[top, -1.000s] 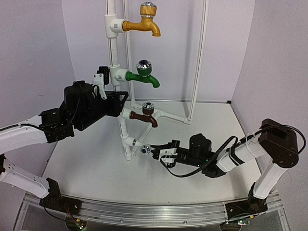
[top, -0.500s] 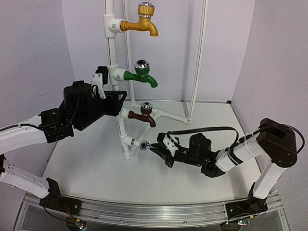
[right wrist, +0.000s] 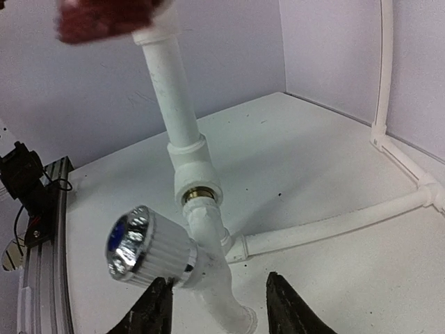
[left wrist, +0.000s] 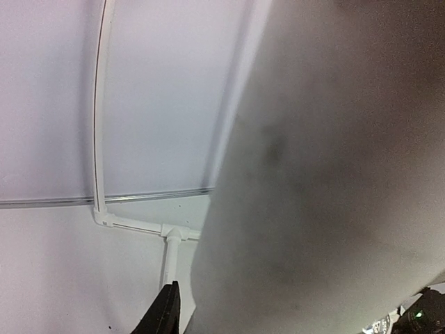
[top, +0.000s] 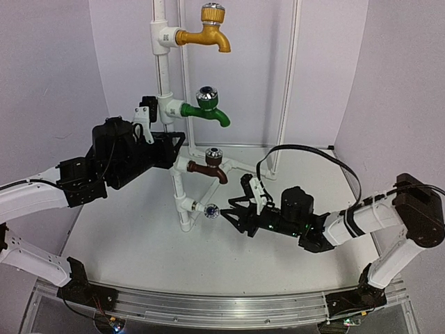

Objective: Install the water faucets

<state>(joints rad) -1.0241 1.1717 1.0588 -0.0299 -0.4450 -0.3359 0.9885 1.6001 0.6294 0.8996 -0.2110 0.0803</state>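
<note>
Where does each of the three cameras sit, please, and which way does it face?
Top external: above and behind the robot, looking down and forward at the pipe stand; left arm and right gripper show.
Left wrist: beside the stand, facing the rear wall; mostly close blur, one dark fingertip shows.
Right wrist: low over the table, facing the white faucet; both fingertips show.
Shared: top external and right wrist both see the white faucet.

A white pipe riser (top: 162,76) with T-fittings (top: 165,33) stands on the white surface (top: 125,236), braced by low base pipes (top: 243,167). A thin white frame (top: 286,83) rises behind; an aluminium rail (top: 208,305) edges the front.
</note>
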